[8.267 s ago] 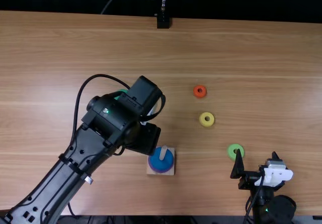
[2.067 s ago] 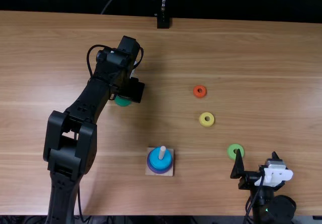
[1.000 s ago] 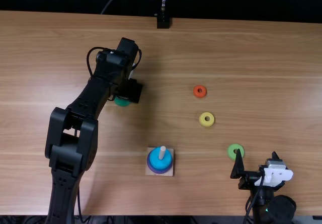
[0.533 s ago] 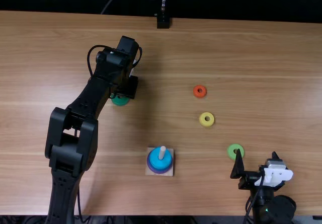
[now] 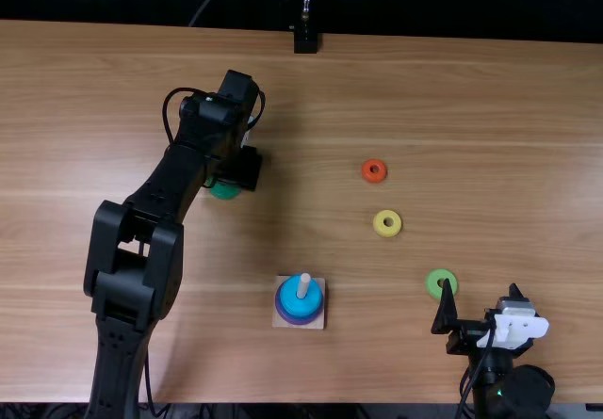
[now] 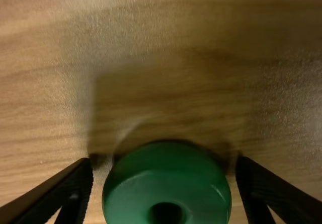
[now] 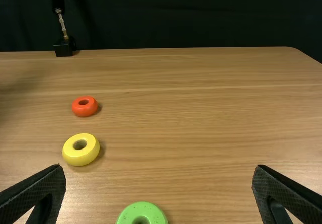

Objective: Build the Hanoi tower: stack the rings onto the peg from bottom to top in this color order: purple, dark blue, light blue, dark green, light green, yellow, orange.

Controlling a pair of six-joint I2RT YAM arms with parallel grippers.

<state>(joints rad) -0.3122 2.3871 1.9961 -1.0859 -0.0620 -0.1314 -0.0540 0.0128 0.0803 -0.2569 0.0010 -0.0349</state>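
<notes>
Near the table's front, the wooden base (image 5: pixel 281 321) holds an upright peg (image 5: pixel 304 285) with a bright blue ring (image 5: pixel 293 303) above a purple one (image 5: pixel 300 322). My left gripper (image 5: pixel 240 168) is over the dark green ring (image 5: pixel 224 191); in the left wrist view that gripper (image 6: pixel 165 162) is open, the dark green ring (image 6: pixel 166 183) between its fingers with gaps both sides. My right gripper (image 5: pixel 480 292) stands open beside the light green ring (image 5: pixel 434 282). In the right wrist view, beyond that gripper (image 7: pixel 160 168), lie yellow (image 7: pixel 81 149) and orange (image 7: pixel 84 106) rings.
A black stand (image 5: pixel 305 40) rises at the table's far edge. The left arm's links run along the left side, from the front edge up to the dark green ring. The yellow and orange rings lie between the two arms, right of the base.
Since the oldest frame, my left arm has swung from beside the peg base back and left to the dark green ring, with small shifts there lately. The right arm has kept still.
</notes>
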